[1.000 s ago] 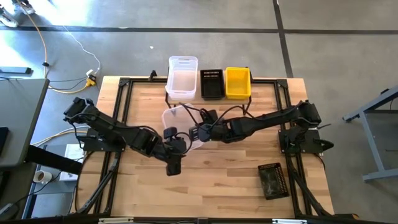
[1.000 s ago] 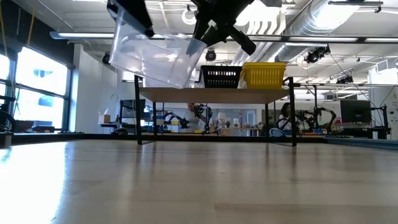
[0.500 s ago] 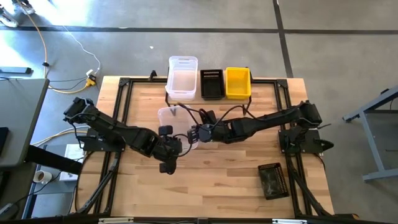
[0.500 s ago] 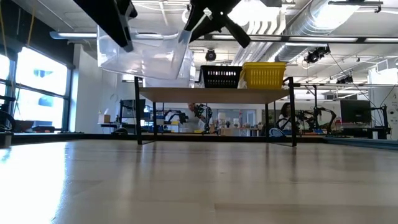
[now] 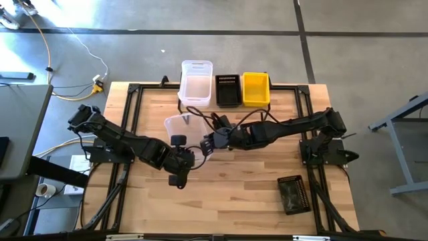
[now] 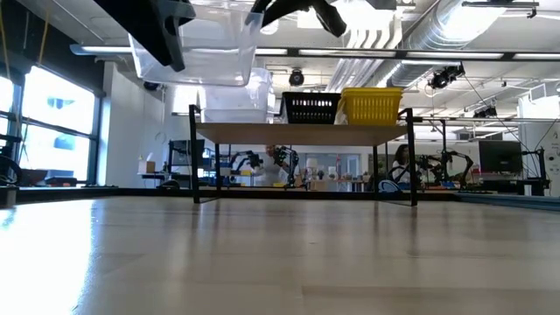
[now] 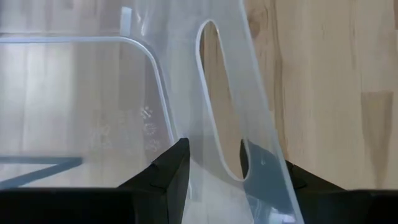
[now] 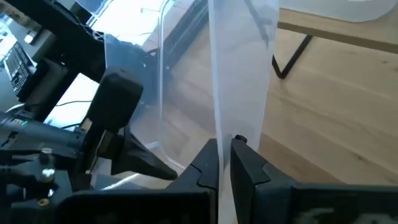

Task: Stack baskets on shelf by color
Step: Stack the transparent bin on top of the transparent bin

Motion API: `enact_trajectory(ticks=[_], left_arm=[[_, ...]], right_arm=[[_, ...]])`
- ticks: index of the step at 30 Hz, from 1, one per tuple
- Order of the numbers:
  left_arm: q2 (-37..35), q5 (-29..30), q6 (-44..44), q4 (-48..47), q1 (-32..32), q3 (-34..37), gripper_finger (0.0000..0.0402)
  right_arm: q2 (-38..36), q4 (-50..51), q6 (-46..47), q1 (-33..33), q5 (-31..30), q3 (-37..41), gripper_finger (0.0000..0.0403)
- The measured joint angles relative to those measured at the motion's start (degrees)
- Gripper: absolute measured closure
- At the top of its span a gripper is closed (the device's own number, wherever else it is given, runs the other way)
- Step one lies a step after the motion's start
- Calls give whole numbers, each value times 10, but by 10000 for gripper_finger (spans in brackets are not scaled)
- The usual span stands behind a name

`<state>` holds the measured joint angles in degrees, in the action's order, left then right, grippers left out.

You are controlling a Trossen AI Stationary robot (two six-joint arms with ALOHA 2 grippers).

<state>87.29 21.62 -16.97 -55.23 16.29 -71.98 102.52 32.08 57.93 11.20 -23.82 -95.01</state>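
A clear basket hangs in the air over the table's middle, level, with both grippers on it. My left gripper is at its near side and my right gripper at its right side. In the low view the clear basket floats higher than the shelf. On the shelf at the far edge stand a clear basket, a black basket and a yellow basket. Another black basket lies on the table, near right. My left gripper has the basket's wall with the handle slot between its fingers, one finger on each face, slanting down from the near left. The basket is lifted clear and level. My right gripper pinches the thin upper edge of the basket's right wall between its two fingers, coming from the table's right. The wall stands edge-on in the hold, and the basket is clear of the table.
The wooden table has black frame rails along its edges. Cables run from the right arm near the shelf's front. The shelf's legs stand beyond the held basket.
My right gripper has risen, carrying the basket's right side up. The clear basket, tilted a second ago, now hangs level and higher, shifted a little toward the table's left. My left gripper has tipped and rolled with it while shifting a little toward the table's left.
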Motion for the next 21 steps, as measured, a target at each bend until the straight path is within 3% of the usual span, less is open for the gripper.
enact_trajectory(ticks=[5, 14, 21], left_arm=[[0, 7, 0, -2, 0, 0, 286], [0, 9, 24, -3, 0, 0, 387], [1, 2, 26, -8, 4, 3, 398]], right_arm=[[0, 8, -4, 0, 16, -2, 402], [0, 28, 6, 0, 25, -3, 396], [-3, 17, -29, 5, 26, -6, 327]])
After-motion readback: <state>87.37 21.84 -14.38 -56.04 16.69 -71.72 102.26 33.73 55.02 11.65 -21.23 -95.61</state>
